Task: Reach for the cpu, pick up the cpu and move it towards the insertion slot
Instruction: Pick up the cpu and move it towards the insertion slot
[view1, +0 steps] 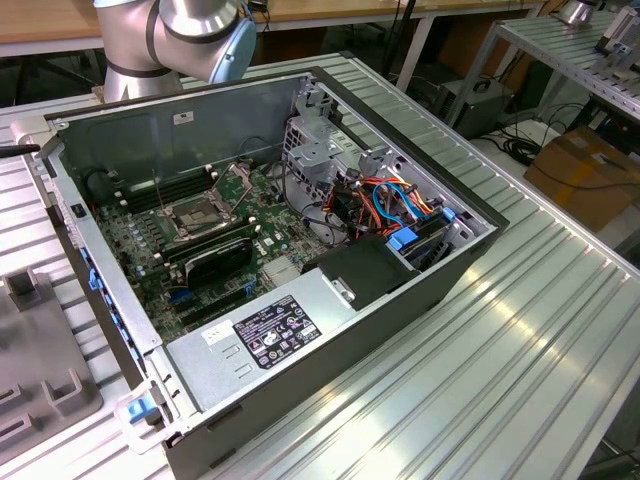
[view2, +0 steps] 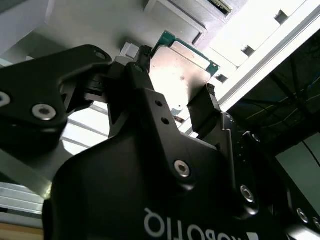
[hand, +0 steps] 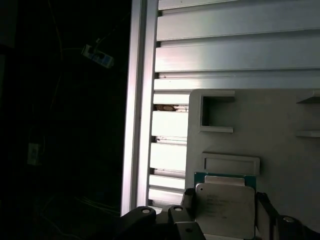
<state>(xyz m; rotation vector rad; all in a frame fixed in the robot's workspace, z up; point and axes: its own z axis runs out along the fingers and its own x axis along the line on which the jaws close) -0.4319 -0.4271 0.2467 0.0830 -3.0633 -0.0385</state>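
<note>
The gripper (hand: 224, 200) pinches the cpu (view2: 180, 70) by opposite edges above a grey tray (hand: 240, 115). Reach and grasp look done, but the carry is not yet made. In the exterior view, the socket (view1: 205, 215) sits at ten o'clock inside the computer case (view1: 400, 315).

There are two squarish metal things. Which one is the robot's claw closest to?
The cpu, the small flat silver chip at the gray tray, right at the gripper. The metal-framed socket sits on the motherboard inside the computer case.
</note>
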